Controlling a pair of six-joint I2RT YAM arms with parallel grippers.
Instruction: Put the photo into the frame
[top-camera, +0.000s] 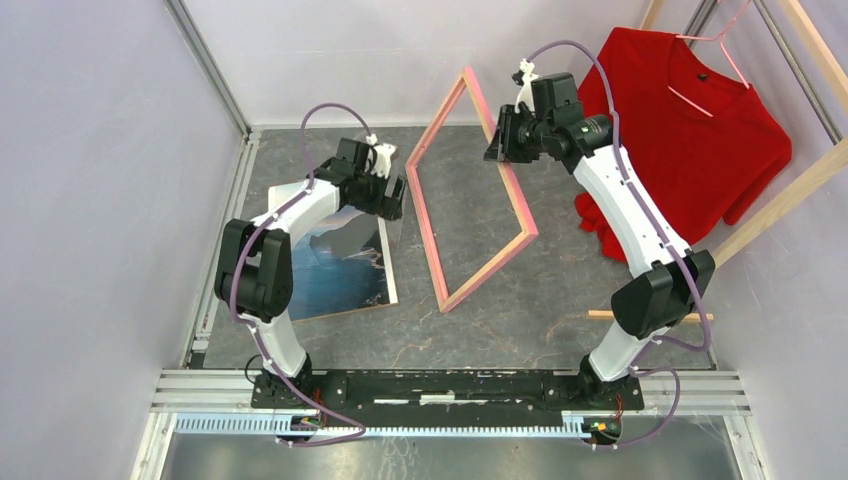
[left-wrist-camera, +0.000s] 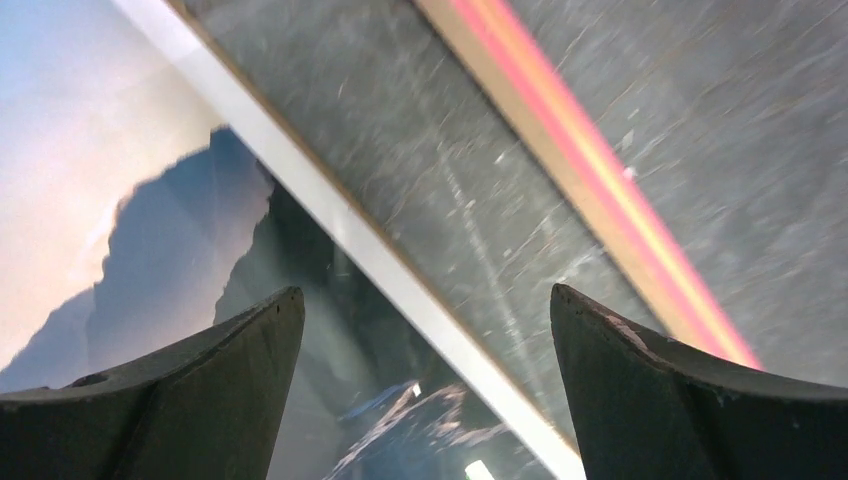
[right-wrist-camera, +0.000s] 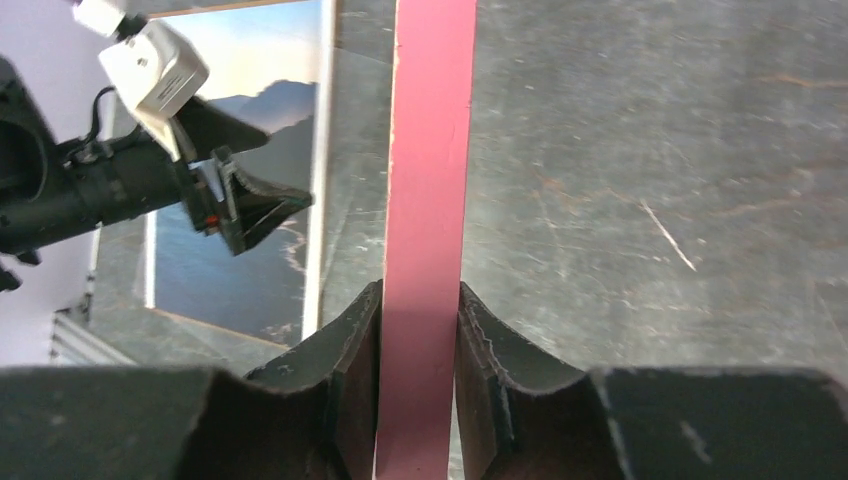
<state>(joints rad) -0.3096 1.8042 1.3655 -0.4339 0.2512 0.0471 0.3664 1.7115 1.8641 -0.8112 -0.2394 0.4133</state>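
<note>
Your right hand (right-wrist-camera: 420, 292): clamped on a pink rail of the frame (right-wrist-camera: 432, 140), held tilted.
Your left hand (left-wrist-camera: 425, 300): spread wide, empty, over an edge of the photo (left-wrist-camera: 150, 230) on the desk (left-wrist-camera: 720, 130).

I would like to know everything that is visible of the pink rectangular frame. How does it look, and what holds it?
The thin rectangular pink frame looks like painted wood, pink on its face and paler along its edges. Its opening is empty, and the dark grey table shows through it. It is tilted up rather than lying flat. The right gripper is shut on one rail, with its fingers pressing on both sides. Whether its near corner rests on the table cannot be told.
</note>
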